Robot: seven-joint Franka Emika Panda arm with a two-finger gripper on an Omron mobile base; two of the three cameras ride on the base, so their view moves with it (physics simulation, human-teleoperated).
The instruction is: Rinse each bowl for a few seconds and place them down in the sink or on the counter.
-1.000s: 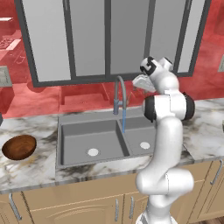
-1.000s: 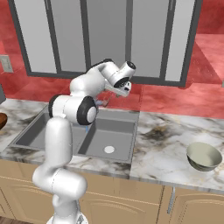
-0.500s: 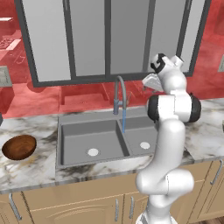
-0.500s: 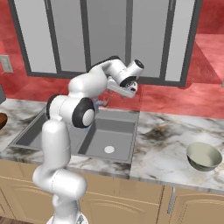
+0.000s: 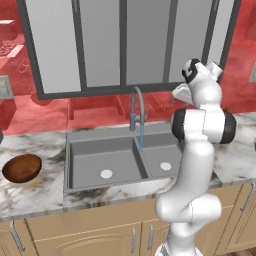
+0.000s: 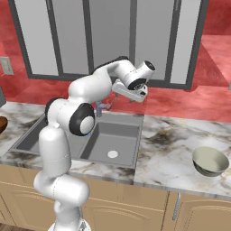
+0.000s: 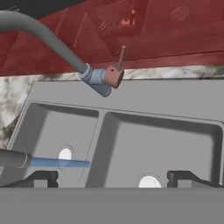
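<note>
The glossy reddish-brown bowl (image 5: 21,168) sits upright on the counter (image 5: 45,192) left of the sink (image 5: 87,150). A sliver of it also shows as the brown bowl (image 6: 1,124) at the picture's left edge. The pale greenish-beige bowl (image 6: 210,161) rests on the counter (image 6: 171,140) to the right of the sink (image 6: 122,131). My gripper (image 6: 132,94) hangs high over the back of the sink (image 7: 131,100), right of the faucet (image 5: 137,105), open and empty. My gripper (image 7: 113,178) looks down at both basins. A blue water stream (image 7: 59,163) runs from the spout.
The faucet (image 7: 43,37) curves across the hand view, its brown handle (image 7: 116,74) standing up at the base. A red backsplash and grey window panels rise behind the counter. Wooden cabinets (image 6: 135,198) sit below it.
The hand has swung to the right and slightly upward, away from the faucet, and the wrist has turned. Both bowls stay where they were. The jaws remain open.
</note>
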